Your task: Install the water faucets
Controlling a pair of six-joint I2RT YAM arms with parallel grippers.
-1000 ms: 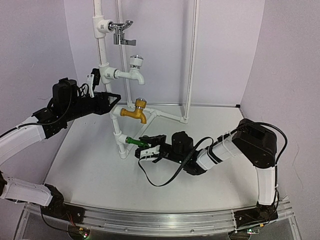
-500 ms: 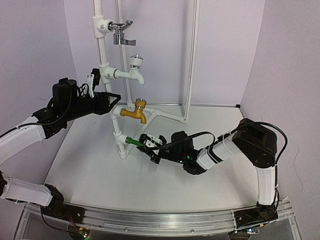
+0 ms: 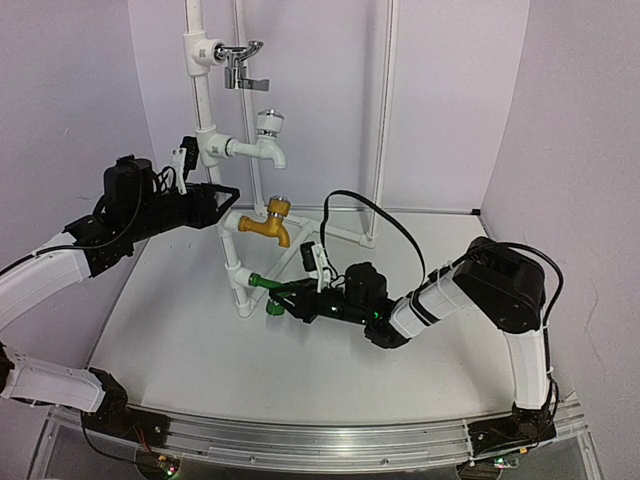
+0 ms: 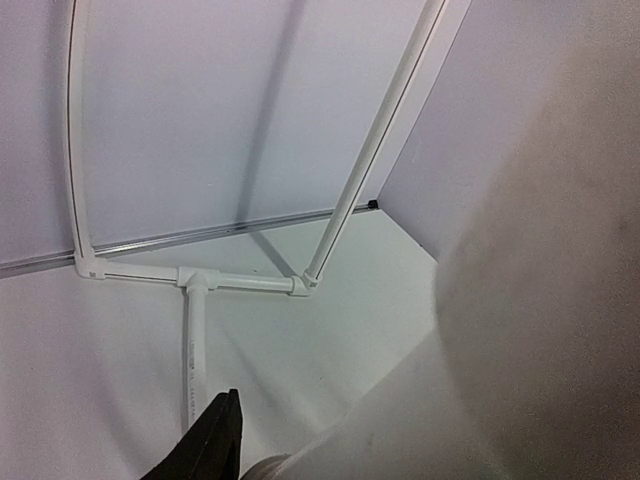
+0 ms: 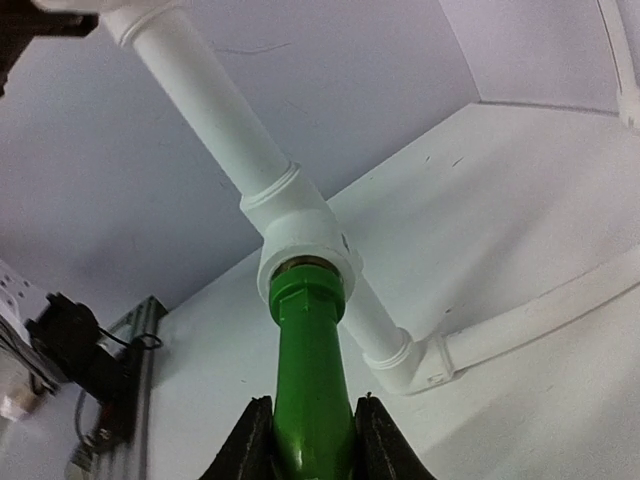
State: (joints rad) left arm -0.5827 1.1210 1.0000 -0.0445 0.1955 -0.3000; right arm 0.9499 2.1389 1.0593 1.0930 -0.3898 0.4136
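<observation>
The right gripper is clamped on the bright-green tap, one finger on each side of its body. The tap's hexagonal collar sits at the mouth of the white tee fitting, low on the upright pipe, left of the table's centre and below the brass-yellow tap. How far the thread has gone in is hidden inside the fitting

The step in hand looks like screwing the tap home. To do it well, hold the tap's axis straight in line with the socket so the thread does not cross, turn by rolling the wrist rather than swinging the arm, and press only lightly inward. Finish with the spout pointing down like the taps above it

The left gripper sits at the pipe higher up, apparently to steady it; whether it actually grips cannot be told, since its wrist view is mostly a white blur. A firm brace there would stop the pipe from twisting
</observation>
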